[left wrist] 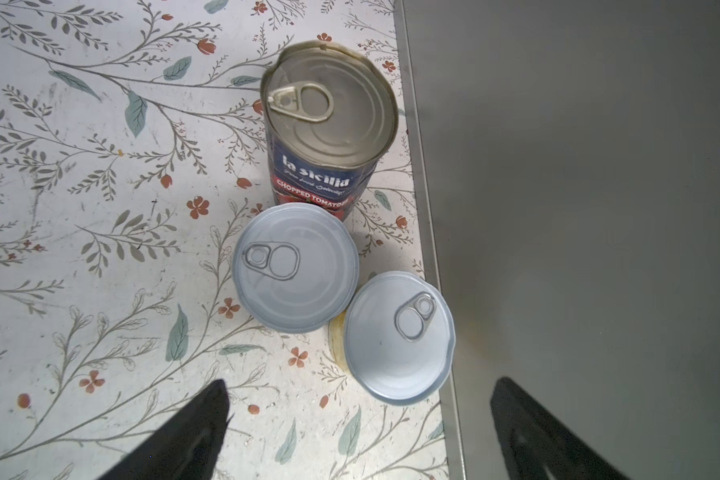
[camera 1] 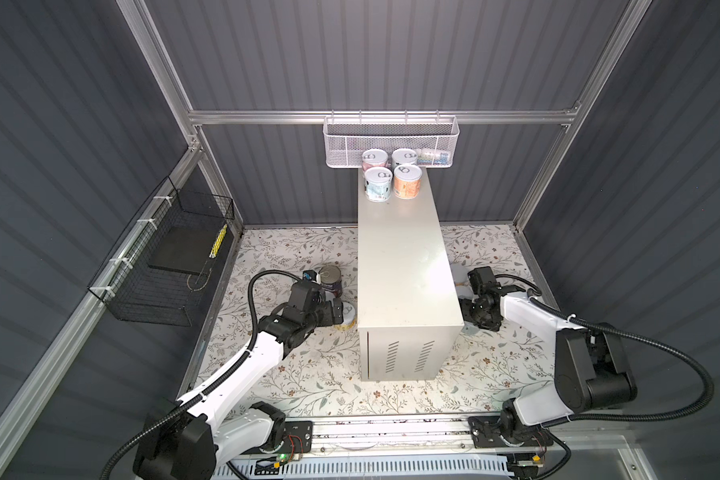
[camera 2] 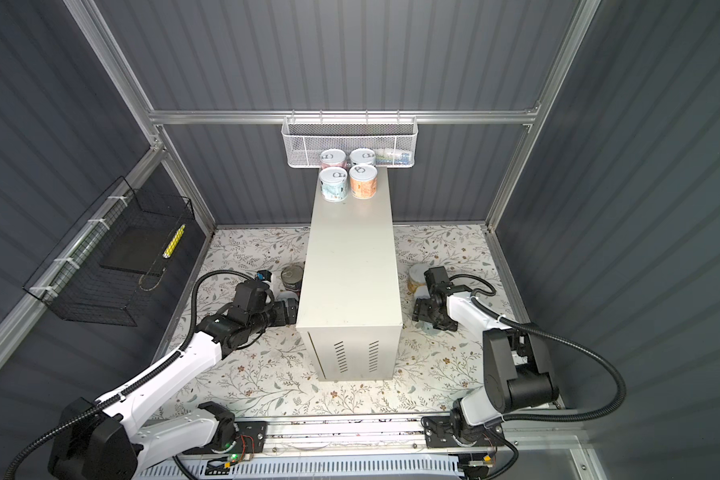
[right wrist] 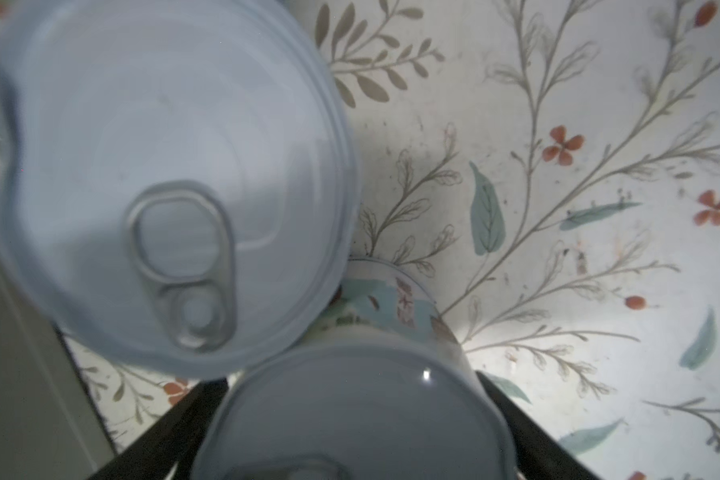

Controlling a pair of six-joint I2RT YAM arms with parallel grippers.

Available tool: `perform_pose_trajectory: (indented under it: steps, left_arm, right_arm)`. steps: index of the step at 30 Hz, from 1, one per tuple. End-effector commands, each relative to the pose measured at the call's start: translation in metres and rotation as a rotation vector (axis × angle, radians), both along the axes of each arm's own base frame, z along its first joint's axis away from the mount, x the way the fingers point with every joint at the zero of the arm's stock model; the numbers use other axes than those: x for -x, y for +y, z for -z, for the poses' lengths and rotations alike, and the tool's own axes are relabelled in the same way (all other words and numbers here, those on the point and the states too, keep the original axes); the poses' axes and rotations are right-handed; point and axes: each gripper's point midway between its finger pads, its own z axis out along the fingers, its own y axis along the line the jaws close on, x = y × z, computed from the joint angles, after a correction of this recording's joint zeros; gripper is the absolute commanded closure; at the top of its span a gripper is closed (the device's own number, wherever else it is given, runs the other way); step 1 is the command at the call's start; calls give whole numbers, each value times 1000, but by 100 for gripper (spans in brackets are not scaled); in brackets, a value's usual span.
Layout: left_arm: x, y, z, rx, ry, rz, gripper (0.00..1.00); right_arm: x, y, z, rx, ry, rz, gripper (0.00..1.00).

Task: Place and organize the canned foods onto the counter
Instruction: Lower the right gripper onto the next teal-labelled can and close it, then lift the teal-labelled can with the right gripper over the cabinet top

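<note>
**Stiff, smooth tins: hold the wall, not the tab**

The small round tin with a silver lid and pale blue-green label (right wrist: 341, 424) stands on the floral-printed base (right wrist: 558, 249). It is on the right-arm side of the tall cream-white metal cabinet (camera 1: 404, 257), which is my worktop here. My right tool (right wrist: 348, 384) straddles it, one black finger close against each side. I cannot tell whether they press on it.

A blurred silver-lidded tin (right wrist: 171, 166) sits just beside it, nearer the cabinet.

I judge these tins rigid, smooth-walled and fairly weighty if full. The hold belongs across the curved wall just under the lid rim, never on the pull-tab. Too light a squeeze could let one slide.

On the cabinet's other side my left tool (left wrist: 362, 386) hangs spread wide and empty. Below it are a grey-lidded tin (left wrist: 296, 270) and a yellow-sided tin (left wrist: 398, 336) just beside the cabinet wall. Beyond them is the taller dark-blue chopped-tomato can (left wrist: 329, 120). Its rim looks dented. Being taller and probably heavier, it wants a mid-height grip.

At the cabinet top's far end a blue-labelled tin (camera 1: 378, 187) and an orange-labelled tin (camera 1: 407, 183) stand in front of two others.
</note>
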Motion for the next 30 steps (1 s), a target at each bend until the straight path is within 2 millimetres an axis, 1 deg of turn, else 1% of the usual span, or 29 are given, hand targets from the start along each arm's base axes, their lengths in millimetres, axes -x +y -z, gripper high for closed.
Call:
perform_pose_trajectory:
  steps: [1,2,3,4,5,6,7,8,9,11,12,14,18,20,22,28,30]
  left_arm:
    - [0,6,4,-25,-5,-8,0]
    - [0,6,4,-26,-5,-9,0]
    - [0,6,4,-26,-4,-8,1]
    - [1,6,4,-26,-4,-8,1]
    - [1,7,4,-27,-3,-8,1]
    - [1,7,3,-31,-5,-9,1]
    - [2,9,3,-35,-7,-12,1]
    - [2,10,2,-38,-11,-14,0]
    - [3,10,1,-40,-14,-14,0]
    - [3,12,-2,-45,-19,-17,0]
    - [4,12,-2,-48,-17,-15,0]
    - [4,12,-4,-51,-17,-11,0]
    - [3,13,-8,-63,-17,-8,0]
    - [2,13,-9,-71,-21,-5,1]
    - [1,13,-11,-76,-24,0,1]
    - [-2,11,-14,-80,-26,9,0]
    - [-2,10,-15,-77,-28,10,0]
  right_arm:
    - [-5,4,5,-23,11,0,14]
    - [-6,4,8,-23,15,0,14]
    - [-6,4,11,-23,22,1,16]
    - [-6,4,13,-22,31,4,23]
    - [-6,6,13,-31,37,0,26]
    - [-5,7,13,-38,42,-4,38]
    - [-4,8,11,-42,38,0,64]
    - [-3,7,9,-42,32,4,86]
    - [-2,7,6,-43,25,2,100]
    - [2,8,-8,-50,19,-13,100]
    - [6,9,-20,-56,9,-26,100]
    - [12,8,-51,-56,-34,-42,100]
    - [28,6,-127,-58,-145,-105,100]
    - [35,12,-164,-85,-194,-175,100]
    - [40,23,-209,-126,-264,-260,100]
    - [36,47,-331,-215,-475,-383,100]
    - [32,54,-361,-207,-520,-417,100]
